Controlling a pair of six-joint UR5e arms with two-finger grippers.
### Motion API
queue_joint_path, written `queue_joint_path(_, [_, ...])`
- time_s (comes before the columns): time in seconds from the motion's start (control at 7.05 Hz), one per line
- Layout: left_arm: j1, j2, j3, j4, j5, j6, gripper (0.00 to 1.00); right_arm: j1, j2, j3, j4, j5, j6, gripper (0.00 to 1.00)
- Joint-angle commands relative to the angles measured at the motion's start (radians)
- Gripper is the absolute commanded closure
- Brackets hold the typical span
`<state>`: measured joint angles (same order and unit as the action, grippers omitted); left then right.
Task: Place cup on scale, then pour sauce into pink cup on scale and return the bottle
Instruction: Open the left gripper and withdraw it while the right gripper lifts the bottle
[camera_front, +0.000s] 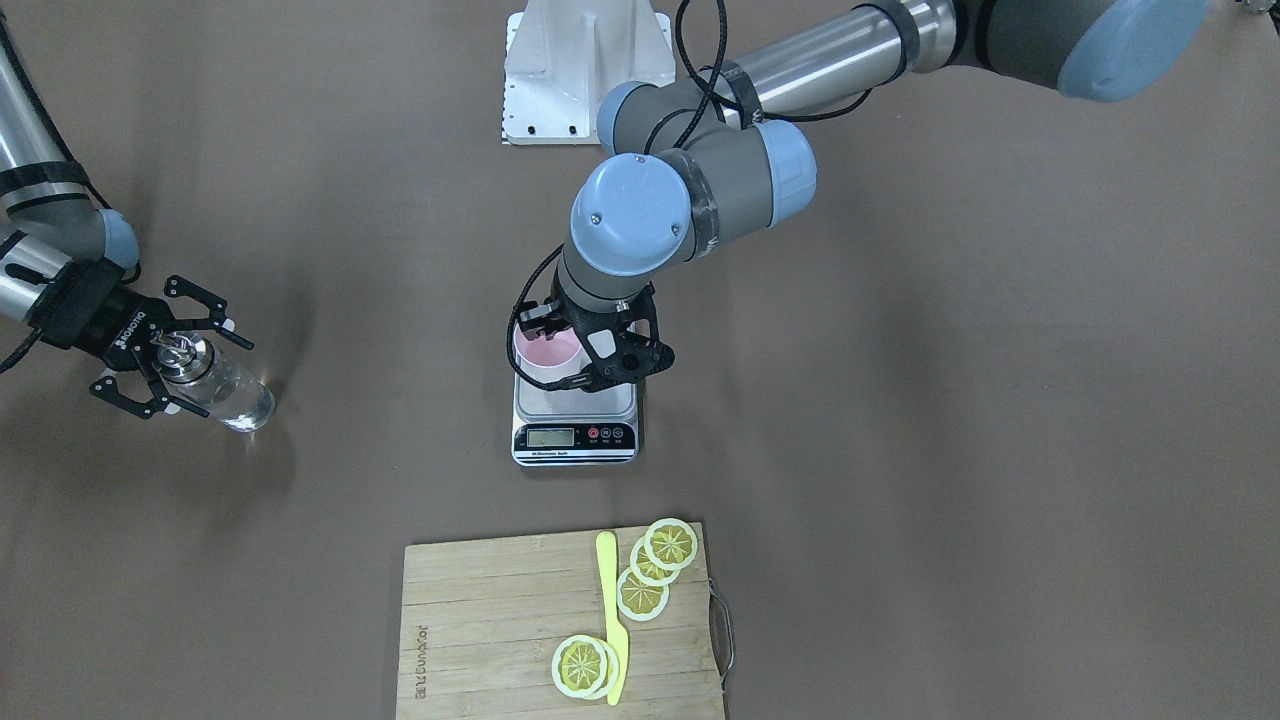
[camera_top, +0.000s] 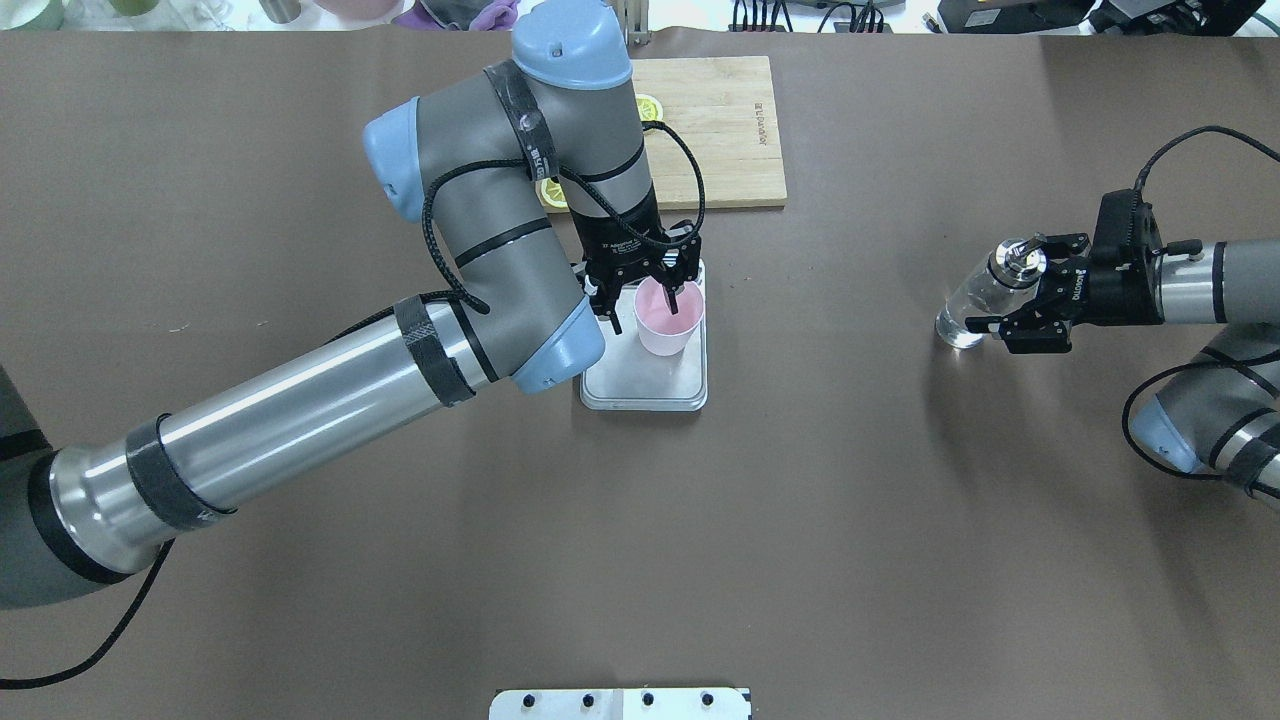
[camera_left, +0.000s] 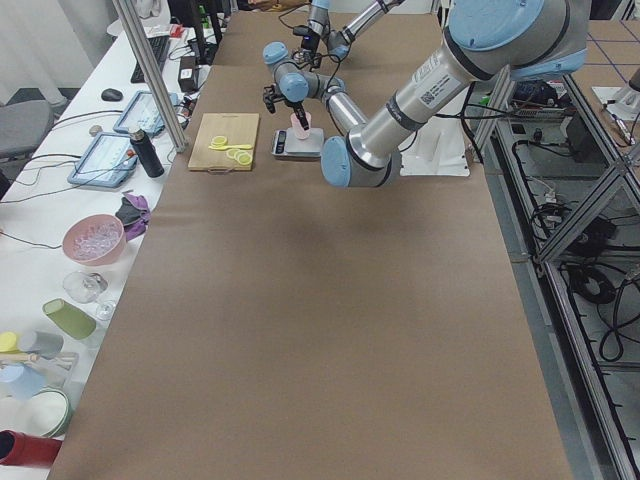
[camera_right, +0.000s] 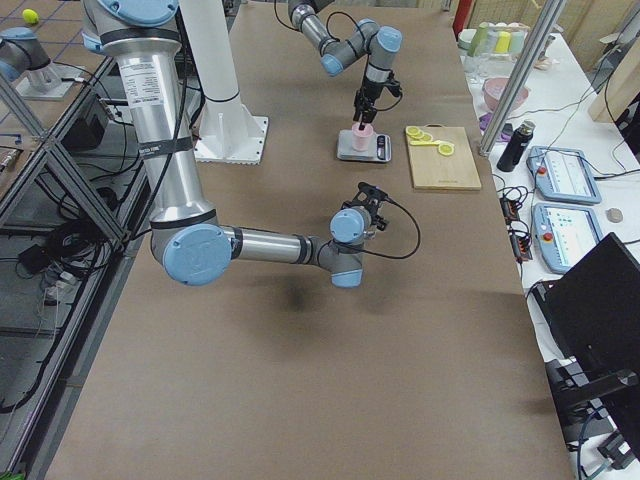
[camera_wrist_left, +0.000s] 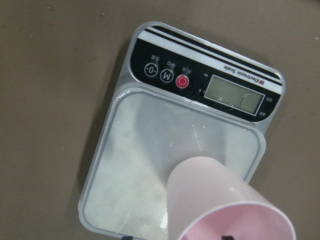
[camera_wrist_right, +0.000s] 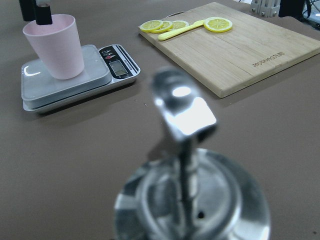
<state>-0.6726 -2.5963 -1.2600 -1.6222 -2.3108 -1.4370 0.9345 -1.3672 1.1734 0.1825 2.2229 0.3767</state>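
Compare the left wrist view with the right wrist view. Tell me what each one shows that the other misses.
Only the left wrist view: the scale from above, its button marks readable. Only the right wrist view: the bottle, close and blurred, and the cutting board with lemon slices. Both: the pink cup on the scale.

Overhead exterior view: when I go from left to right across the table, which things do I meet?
Scale, with the cup on it → bottle → right arm's grey wrist. The cutting board overlaps the scale sideways, so it is left out.
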Motion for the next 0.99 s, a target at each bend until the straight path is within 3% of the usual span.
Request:
queue_joint_path(0.0, [-0.016, 0.024, -0.056, 0.022, -0.004, 0.004, 0.36, 0.000, 0.000, -0.009, 0.000, 0.001, 0.002, 0.48])
queue_joint_path(0.43, [-0.108, 0.151, -0.194, 0.054, -0.071, 0.092, 0.36, 0.000, 0.000, -0.009, 0.002, 0.004, 0.013, 0.73])
queue_joint_path(0.85, [-0.185, 0.221, -0.254, 0.129, -0.114, 0.194, 0.36, 0.015, 0.028, 0.020, -0.006, 0.004, 0.045, 0.77])
